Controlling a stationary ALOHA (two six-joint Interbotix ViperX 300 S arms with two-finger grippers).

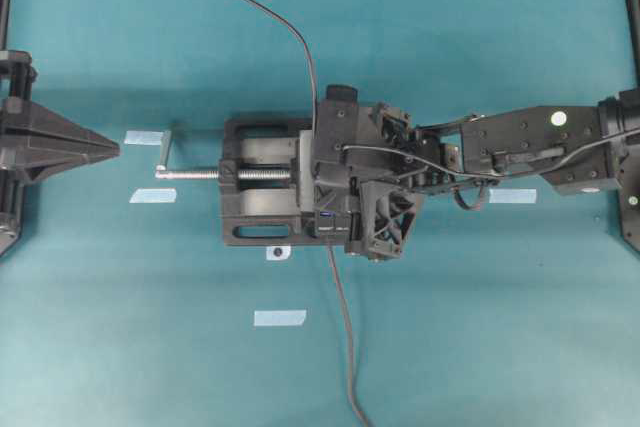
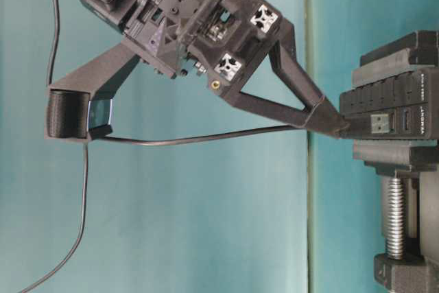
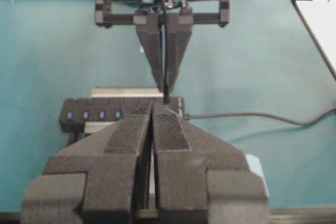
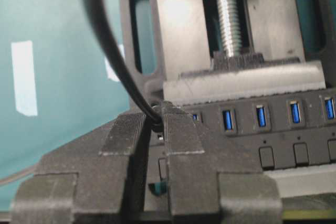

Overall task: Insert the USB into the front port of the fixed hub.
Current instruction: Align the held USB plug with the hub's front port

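Observation:
The fixed hub point(image 4: 273, 129) is a black strip with blue ports, clamped in a vise point(image 1: 260, 207). My right gripper point(image 4: 156, 114) is shut on the USB point(image 4: 157, 123), a small black plug whose thin cable point(image 4: 105, 51) arcs up and away. Its fingertips point(image 2: 334, 123) press against the hub's point(image 2: 394, 101) end, where the end port lies; how deep the plug sits is hidden. From the left wrist, the plug point(image 3: 166, 97) meets the hub point(image 3: 94, 114) near its right end. My left gripper point(image 3: 152, 109) is shut and empty, parked far left point(image 1: 112, 150).
The vise's silver screw handle point(image 1: 190, 173) points left. A thicker grey-black cable point(image 1: 345, 327) leaves the hub toward the near edge. Several pale tape marks point(image 1: 279, 318) lie on the teal table. The thin cable point(image 1: 250, 2) trails to the top left.

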